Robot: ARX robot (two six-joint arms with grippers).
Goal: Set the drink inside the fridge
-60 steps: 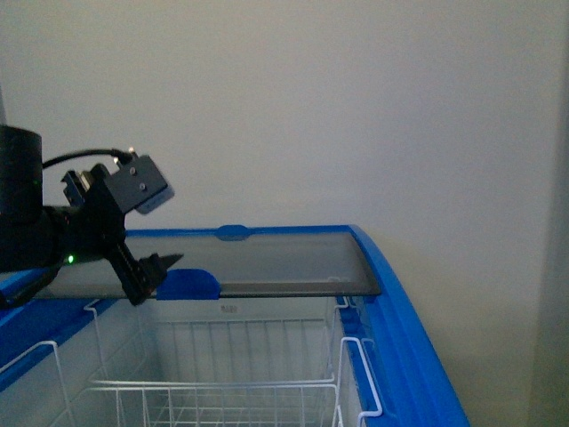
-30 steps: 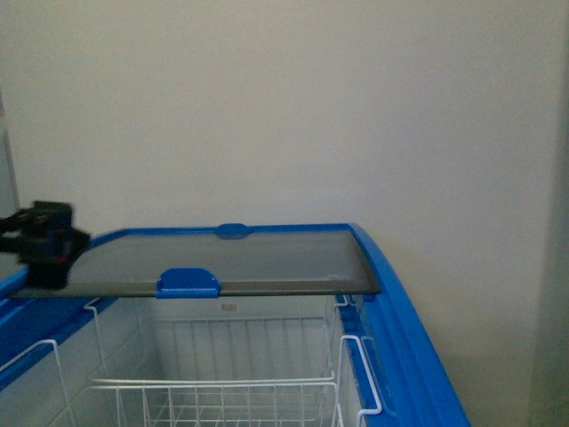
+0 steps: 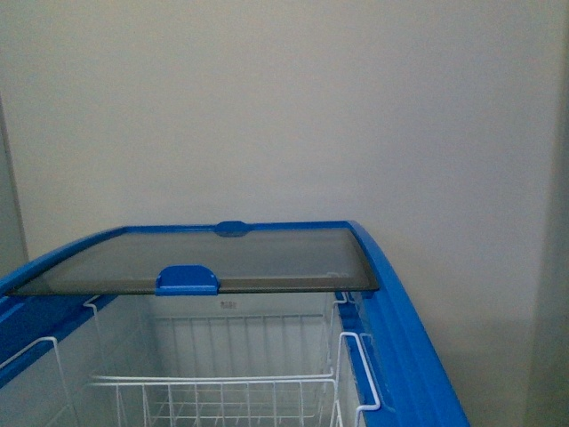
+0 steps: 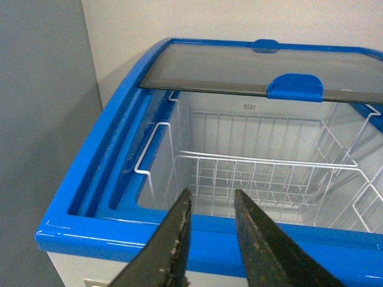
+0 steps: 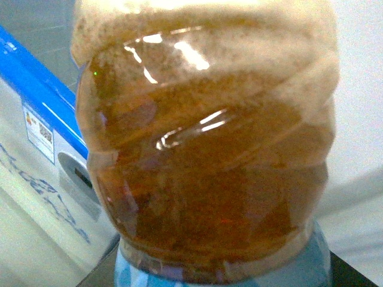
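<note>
Half the fridge [image 3: 396, 338] lies uncovered; the left claw [image 4: 212, 196] hovers nearby, slightly parted.

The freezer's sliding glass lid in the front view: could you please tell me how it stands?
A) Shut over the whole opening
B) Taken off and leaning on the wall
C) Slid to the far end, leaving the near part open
C: the glass lid covers only the far end of the fridge, and the white wire basket nearer the camera lies uncovered.
</note>
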